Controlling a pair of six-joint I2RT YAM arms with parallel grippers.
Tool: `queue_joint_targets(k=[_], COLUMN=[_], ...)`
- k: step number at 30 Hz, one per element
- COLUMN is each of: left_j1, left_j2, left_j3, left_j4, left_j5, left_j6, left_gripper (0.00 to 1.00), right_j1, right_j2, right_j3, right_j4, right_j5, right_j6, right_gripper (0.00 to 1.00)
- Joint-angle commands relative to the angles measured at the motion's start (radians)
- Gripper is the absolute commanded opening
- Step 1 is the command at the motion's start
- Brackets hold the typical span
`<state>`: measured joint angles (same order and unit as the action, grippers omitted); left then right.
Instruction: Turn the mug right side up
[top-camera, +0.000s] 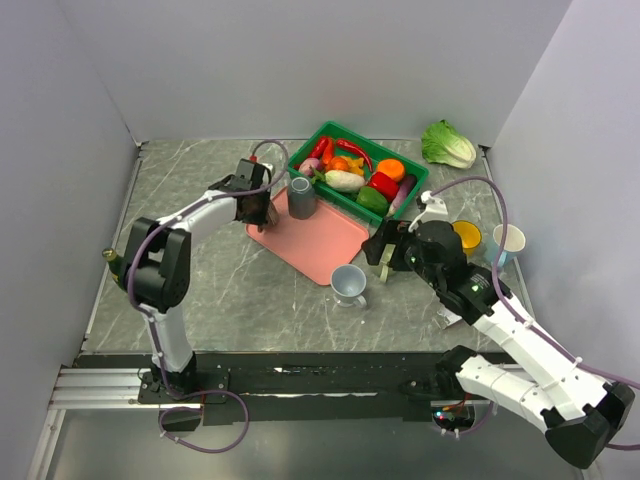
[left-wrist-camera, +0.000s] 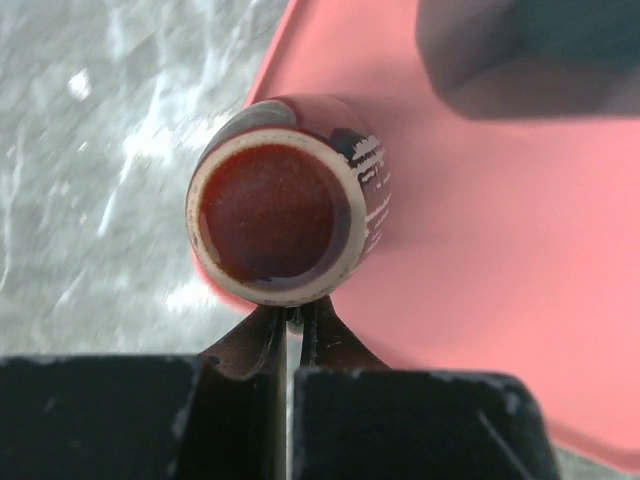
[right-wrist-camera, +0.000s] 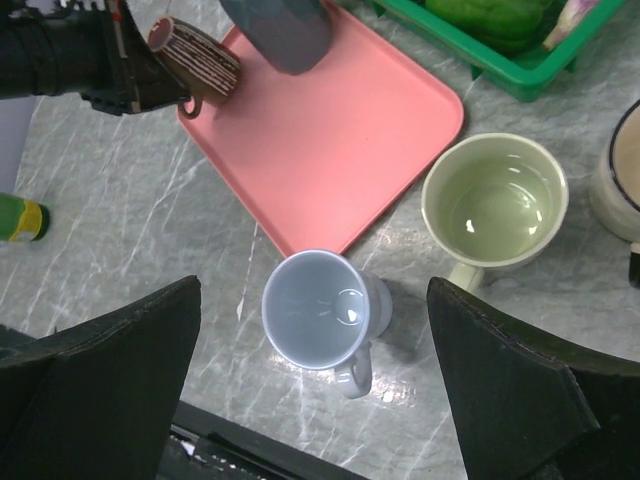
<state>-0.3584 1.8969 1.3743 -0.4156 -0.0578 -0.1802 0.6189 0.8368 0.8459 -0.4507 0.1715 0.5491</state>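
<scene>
A brown striped mug (right-wrist-camera: 200, 62) with a cream rim (left-wrist-camera: 270, 215) hangs tilted on its side over the left corner of the pink tray (top-camera: 322, 240). My left gripper (left-wrist-camera: 295, 325) is shut on its handle; it also shows in the top view (top-camera: 256, 205). The mug's round end faces the left wrist camera. My right gripper (right-wrist-camera: 315, 375) is open and empty, above a light blue mug (right-wrist-camera: 322, 310) that stands upright on the table (top-camera: 348, 283). It touches nothing.
A grey cup (top-camera: 302, 197) stands on the tray's far corner. A pale green mug (right-wrist-camera: 495, 200) sits right of the tray. A green basket (top-camera: 340, 132) of vegetables, a lettuce (top-camera: 448, 145), a yellow cup (top-camera: 467, 235) and a white cup (top-camera: 508, 241) lie right. A green bottle (top-camera: 112, 260) is left.
</scene>
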Motion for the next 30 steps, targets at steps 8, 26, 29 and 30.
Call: queue_joint_targets(k=[8, 26, 29, 30], left_j1=[0.007, 0.006, -0.002, -0.005], left_j2=[-0.318, -0.651, -0.659, -0.662], left_j3=[-0.030, -0.182, -0.179, -0.179], left_j4=[-0.040, 0.725, 0.805, 0.831], left_j5=[0.129, 0.812, 0.857, 0.862], left_j6=[-0.146, -0.876, -0.949, -0.959], left_gripper=[0.01, 0.01, 0.01, 0.01], right_j1=[-0.005, -0.005, -0.005, -0.004], right_j2=[0.068, 0.205, 0.223, 0.229], right_j3=[0.090, 0.179, 0.205, 0.219], right_j4=[0.110, 0.612, 0.662, 0.672], right_j5=[-0.197, -0.579, -0.624, -0.633], right_j6=[0.003, 0.202, 0.235, 0.242], right_gripper=[1.00, 0.94, 0.94, 0.93])
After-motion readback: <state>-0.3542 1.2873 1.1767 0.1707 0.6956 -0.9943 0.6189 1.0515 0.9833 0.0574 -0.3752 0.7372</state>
